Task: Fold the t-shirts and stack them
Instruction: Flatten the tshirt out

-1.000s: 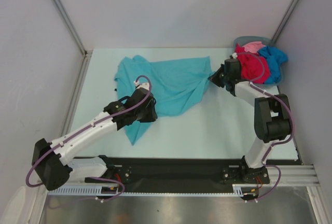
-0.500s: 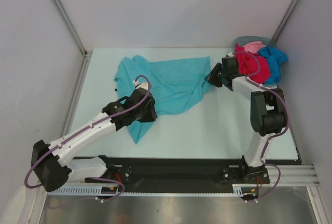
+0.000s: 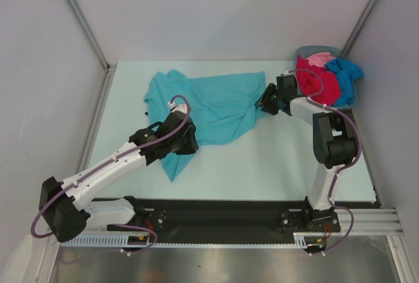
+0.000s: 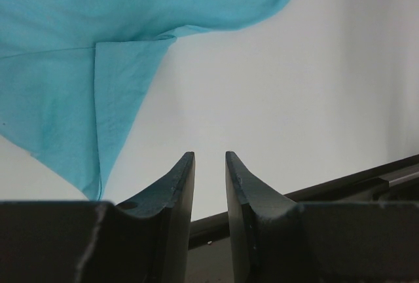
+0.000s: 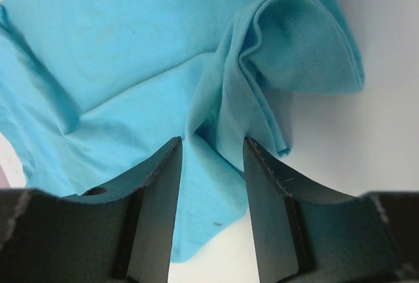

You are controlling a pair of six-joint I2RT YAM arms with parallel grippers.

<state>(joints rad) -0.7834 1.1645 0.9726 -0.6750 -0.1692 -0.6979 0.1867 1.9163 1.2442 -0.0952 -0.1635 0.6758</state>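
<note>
The left arm (image 3: 108,164) and right arm (image 3: 334,147) were made of white links and black joints; purple cables (image 3: 188,108) were looped alongside, and black tapered fingers (image 4: 171,194) were fitted.

A robot lab: bare grey panel walls (image 3: 216,8) on aluminium posts (image 3: 78,16) box in a pale tabletop (image 3: 275,165), left arm (image 3: 111,165) and right arm (image 3: 334,145) bolted to a black rail (image 3: 222,212).
</note>
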